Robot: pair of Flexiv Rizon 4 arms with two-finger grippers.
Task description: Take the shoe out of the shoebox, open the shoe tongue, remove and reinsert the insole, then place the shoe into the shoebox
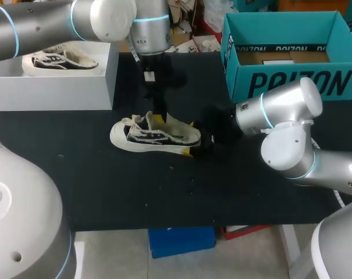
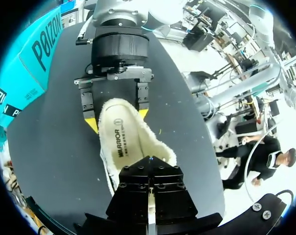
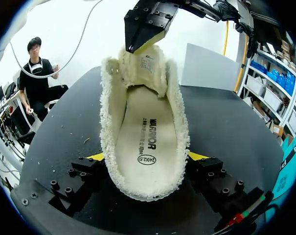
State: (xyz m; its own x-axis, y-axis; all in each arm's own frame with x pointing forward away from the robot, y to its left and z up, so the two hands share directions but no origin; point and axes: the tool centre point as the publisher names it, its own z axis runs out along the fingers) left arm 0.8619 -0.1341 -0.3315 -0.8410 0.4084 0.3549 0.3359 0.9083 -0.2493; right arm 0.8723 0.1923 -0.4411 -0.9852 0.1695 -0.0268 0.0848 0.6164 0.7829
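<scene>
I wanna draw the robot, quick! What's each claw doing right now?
Left gripper: closed, pinching the tongue of the shoe.
Right gripper: closed on the shoe, holding its heel from both sides.

This is a robotics lab bench set up for manipulation trials. Two grey, many-jointed industrial arms, the left arm (image 1: 42, 23) and the right arm (image 1: 292, 133), with glowing blue rings at their joints, reach over a black-topped work table (image 1: 106, 197). The things laid out are test props rather than stock or belongings: an open teal shoebox (image 1: 292, 81), a plain white box (image 1: 53, 87) carrying one sneaker (image 1: 59, 61), and a second fleece-lined low-top sneaker (image 1: 155, 136) lying on the table top.
</scene>
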